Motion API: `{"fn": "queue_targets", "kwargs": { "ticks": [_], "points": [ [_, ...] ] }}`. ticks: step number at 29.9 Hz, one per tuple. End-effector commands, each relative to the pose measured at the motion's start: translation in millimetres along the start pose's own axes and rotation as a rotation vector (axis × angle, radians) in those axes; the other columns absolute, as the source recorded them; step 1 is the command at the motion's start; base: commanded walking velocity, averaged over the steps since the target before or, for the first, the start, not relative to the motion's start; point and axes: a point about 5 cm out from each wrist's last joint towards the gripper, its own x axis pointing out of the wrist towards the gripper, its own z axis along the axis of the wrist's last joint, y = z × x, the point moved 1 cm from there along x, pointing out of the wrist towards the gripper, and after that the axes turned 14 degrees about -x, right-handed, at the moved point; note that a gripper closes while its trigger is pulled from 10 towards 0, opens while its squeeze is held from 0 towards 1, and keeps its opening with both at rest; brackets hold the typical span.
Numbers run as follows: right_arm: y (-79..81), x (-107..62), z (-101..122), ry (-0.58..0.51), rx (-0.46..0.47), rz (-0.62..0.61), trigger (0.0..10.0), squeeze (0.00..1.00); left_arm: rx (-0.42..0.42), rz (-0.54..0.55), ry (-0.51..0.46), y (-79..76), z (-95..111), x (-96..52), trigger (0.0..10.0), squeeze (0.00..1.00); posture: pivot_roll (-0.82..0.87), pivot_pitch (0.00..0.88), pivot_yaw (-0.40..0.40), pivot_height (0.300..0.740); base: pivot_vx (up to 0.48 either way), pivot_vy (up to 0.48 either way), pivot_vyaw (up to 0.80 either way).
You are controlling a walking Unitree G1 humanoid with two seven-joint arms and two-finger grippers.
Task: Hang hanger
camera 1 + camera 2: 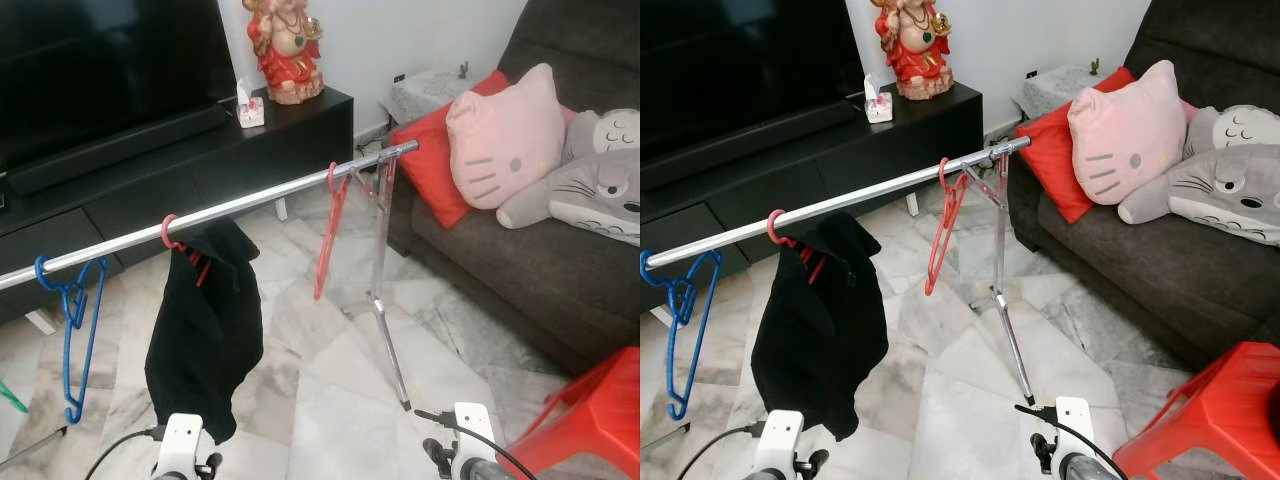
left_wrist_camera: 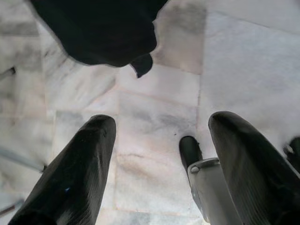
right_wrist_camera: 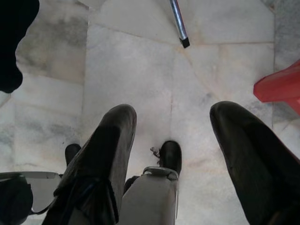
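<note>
A bare red hanger [image 1: 331,232] hangs by its hook from the chrome rail [image 1: 250,205] of a clothes rack, close to the rail's far end, at about 1 o'clock from the middle of the left eye view. Along the same rail toward 9 o'clock, a second red hanger [image 1: 172,236] carries a black garment [image 1: 205,325] that droops toward the floor, and farther out at the 9 o'clock edge a blue hanger [image 1: 75,320] hangs empty. The rail's upright leg [image 1: 385,300] stands on the marble floor [image 1: 320,400].

Both arms hang low at 6 o'clock. The left gripper [image 2: 157,154] points down at the floor tiles with its two black fingers spread apart and nothing between them; the hem of the black garment lies beyond its tips. The right gripper [image 3: 171,140] is likewise spread and empty over the tiles, with the rack leg's foot beyond it.

At 3 o'clock stands a dark sofa [image 1: 500,260] with a red cushion [image 1: 440,160], a pink cat pillow [image 1: 505,135] and a grey plush [image 1: 590,185]. A red stool [image 1: 590,420] sits at 5 o'clock. At 11 o'clock a black TV cabinet [image 1: 200,165] bears a red statue [image 1: 287,45].
</note>
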Motion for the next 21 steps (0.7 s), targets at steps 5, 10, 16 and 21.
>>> {"fn": "queue_targets", "kwargs": {
  "ticks": [5, 10, 16, 21],
  "points": [
    [1.1, 0.1, 0, -0.002, 0.016, -0.002, 10.0, 0.00, -0.097, 0.112, 0.016, 30.3, -4, -1.7, 10.0, 0.00, -0.18, 0.000, 0.114, 0.740, 0.000, 0.000, 0.00],
    [-0.8, 0.0, 0, -0.007, 0.027, -0.018, 10.0, 0.00, -0.086, 0.123, 0.078, 30.2, -24, -5.3, 10.0, 0.00, -0.21, 0.000, 0.125, 0.740, 0.000, 0.000, 0.00],
    [-1.4, 0.0, 0, 0.000, 0.025, -0.027, 10.0, 0.00, -0.128, 0.136, 0.084, 31.1, -28, -6.3, 10.0, 0.00, -0.22, 0.000, 0.124, 0.740, 0.000, 0.000, 0.00],
    [-1.2, 0.1, 0, 0.003, 0.024, -0.030, 10.0, 0.00, -0.152, 0.140, 0.081, 31.6, -29, -6.5, 10.0, 0.00, -0.22, 0.000, 0.126, 0.740, 0.000, 0.000, -0.38]
  ]
}}
